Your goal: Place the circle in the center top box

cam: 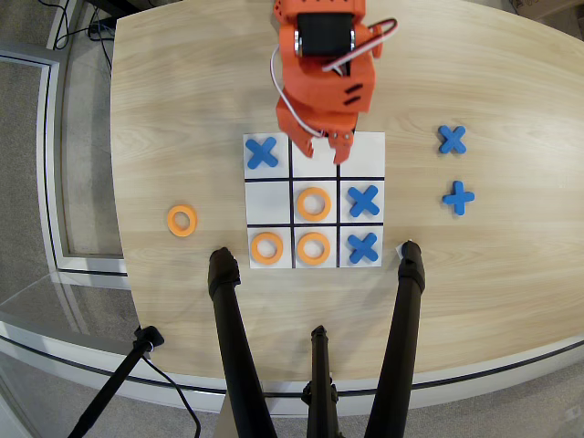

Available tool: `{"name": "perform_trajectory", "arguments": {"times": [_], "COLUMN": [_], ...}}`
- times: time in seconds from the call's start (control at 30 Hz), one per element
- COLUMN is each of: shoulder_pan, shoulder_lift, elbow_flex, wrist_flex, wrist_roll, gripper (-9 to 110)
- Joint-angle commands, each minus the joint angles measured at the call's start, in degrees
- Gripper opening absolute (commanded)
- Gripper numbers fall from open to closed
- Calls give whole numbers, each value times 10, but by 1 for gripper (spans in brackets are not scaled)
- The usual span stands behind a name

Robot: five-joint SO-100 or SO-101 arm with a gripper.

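The board (270,203) is a white 3x3 grid with black lines. The middle cell of the row nearest the black tripod legs holds an orange ring (313,247). Other orange rings lie in the board's central cell (314,203), in the near-left cell (266,247), and on the table left of the board (182,220). My orange gripper (327,144) hangs over the middle cell of the far row, apart from all the rings. Nothing shows between its fingers. The jaws stand part open.
Blue crosses lie in the far-left cell (262,152), the right-middle cell (363,201) and the near-right cell (363,246). Two more crosses (452,139) (458,197) lie on the wooden table to the right. Black tripod legs (233,347) cross the near table edge.
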State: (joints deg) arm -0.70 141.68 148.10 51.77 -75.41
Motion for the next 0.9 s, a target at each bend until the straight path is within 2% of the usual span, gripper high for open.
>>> {"name": "perform_trajectory", "arguments": {"times": [0.0,0.57,0.7,0.87], "shoulder_pan": [0,5,5,-11], "shoulder_lift": [88,380,413,506], "elbow_flex": [64,353,353,353], "wrist_flex": [-8,-11,43,164], "wrist_roll": [-13,-85,-85,-86], "gripper": [13,13,13,12]}}
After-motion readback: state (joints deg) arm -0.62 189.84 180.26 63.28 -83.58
